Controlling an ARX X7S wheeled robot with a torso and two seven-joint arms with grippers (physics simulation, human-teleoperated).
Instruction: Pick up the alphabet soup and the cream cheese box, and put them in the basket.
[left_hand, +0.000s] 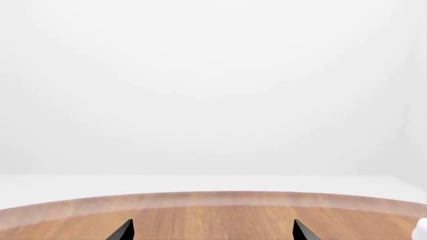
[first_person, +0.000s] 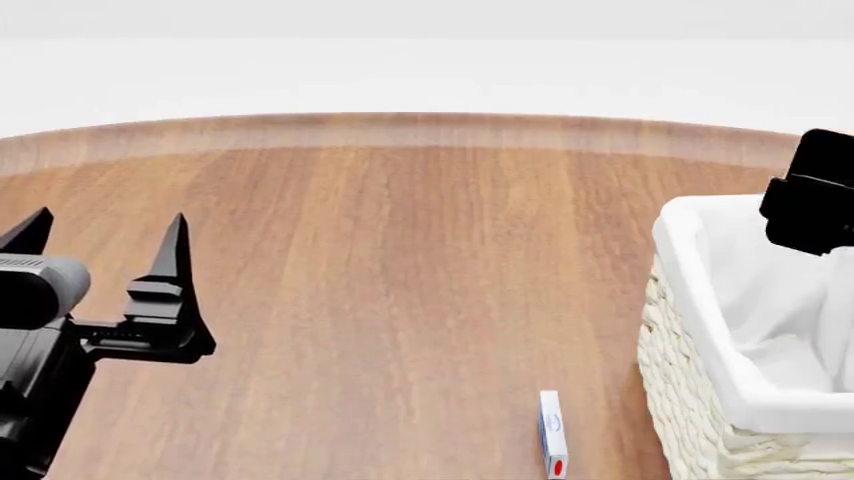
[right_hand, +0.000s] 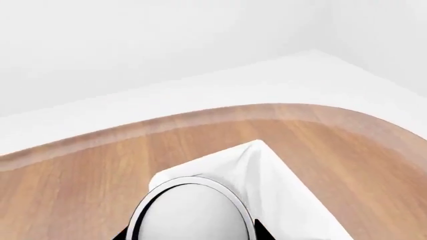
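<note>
The cream cheese box (first_person: 553, 448), thin and white with blue print and a red mark, lies on the wooden table just left of the basket (first_person: 694, 300). My right gripper (right_hand: 191, 234) is shut on a can with a pale top, the alphabet soup (right_hand: 190, 210). It holds the can above the basket's white liner (right_hand: 280, 190), and the can's label is hidden. In the head view only a black part of the right arm (first_person: 814, 195) shows over the basket. My left gripper (first_person: 104, 245) is open and empty at the table's left, and it also shows in the left wrist view (left_hand: 213, 232).
The round wooden table (first_person: 400, 280) ends in a curved far edge (first_person: 400, 128) with white floor beyond. A small white shape (left_hand: 421, 230) shows at the edge of the left wrist view.
</note>
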